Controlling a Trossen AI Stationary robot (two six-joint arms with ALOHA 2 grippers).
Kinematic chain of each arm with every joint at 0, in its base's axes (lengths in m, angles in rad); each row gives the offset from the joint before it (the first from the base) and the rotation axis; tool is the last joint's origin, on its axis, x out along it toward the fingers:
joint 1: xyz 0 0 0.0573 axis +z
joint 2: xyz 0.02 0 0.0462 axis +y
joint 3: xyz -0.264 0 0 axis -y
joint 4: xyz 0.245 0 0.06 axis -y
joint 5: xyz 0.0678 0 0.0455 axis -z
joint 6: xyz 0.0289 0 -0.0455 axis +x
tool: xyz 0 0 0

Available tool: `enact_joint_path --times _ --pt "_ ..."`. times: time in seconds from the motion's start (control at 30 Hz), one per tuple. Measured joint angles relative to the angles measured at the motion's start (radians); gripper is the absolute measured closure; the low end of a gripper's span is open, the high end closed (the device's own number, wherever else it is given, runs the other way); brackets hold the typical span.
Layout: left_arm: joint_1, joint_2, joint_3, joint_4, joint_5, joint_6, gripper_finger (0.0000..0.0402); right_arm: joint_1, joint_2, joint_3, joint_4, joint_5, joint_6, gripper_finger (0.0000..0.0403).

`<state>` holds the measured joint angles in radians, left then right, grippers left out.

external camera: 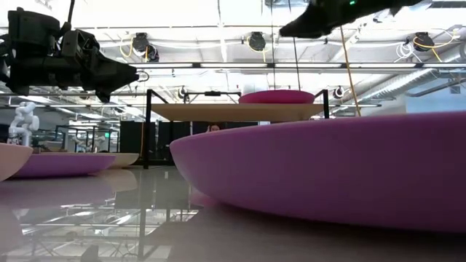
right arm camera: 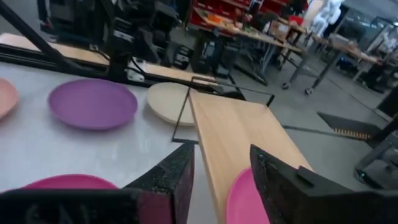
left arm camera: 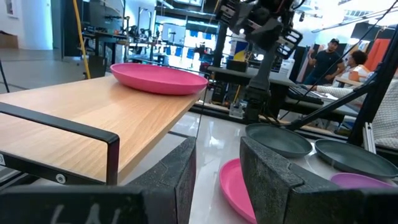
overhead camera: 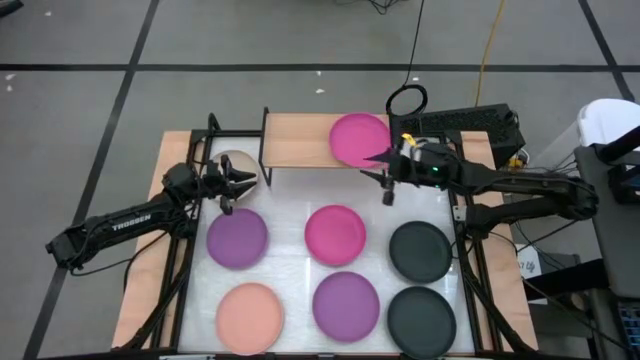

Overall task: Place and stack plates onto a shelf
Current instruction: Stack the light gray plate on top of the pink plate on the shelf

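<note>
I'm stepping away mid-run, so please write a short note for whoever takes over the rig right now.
Left hand: open, empty, above the cream plate beside the shelf.
Right hand: open, empty, at the shelf's right end.
Done: one pink plate lies on the shelf.
Left: seven plates on the table: cream, two purple, one pink, two black, one peach.

The only lettering that can be read is the white word "TROSSEN", printed along the dark forearm of the left arm [overhead camera: 130, 222] in the high view. Nothing legible shows on the plates, the shelf or the table, nor in the room behind.
</note>
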<state>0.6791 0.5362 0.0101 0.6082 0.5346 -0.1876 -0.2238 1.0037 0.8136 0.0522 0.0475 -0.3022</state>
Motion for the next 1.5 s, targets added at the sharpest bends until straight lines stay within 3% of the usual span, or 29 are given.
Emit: enact_joint_path --times 0.27,0.67,1.33,1.43,1.5 --pt "0.000 0.000 0.000 -0.011 0.004 -0.035 0.0273 0.061 -0.177 -0.163 0.064 0.001 0.002 0.0268" --pt "0.000 0.000 0.000 -0.013 0.004 -0.052 0.0273 0.061 -0.229 -0.432 0.497 0.003 0.006 0.0268" --pt "0.000 0.001 0.003 0.083 -0.038 -0.189 0.0273 0.062 -0.231 -0.446 0.540 0.003 0.110 0.0268" --pt "-0.008 0.000 0.088 0.074 0.014 -0.150 0.0273 0.062 -0.230 -0.446 0.539 0.003 0.110 0.0268" --pt "-0.032 -0.001 0.182 -0.083 0.017 -0.089 0.0273 0.062 -0.230 -0.446 0.539 0.003 0.110 0.0268"
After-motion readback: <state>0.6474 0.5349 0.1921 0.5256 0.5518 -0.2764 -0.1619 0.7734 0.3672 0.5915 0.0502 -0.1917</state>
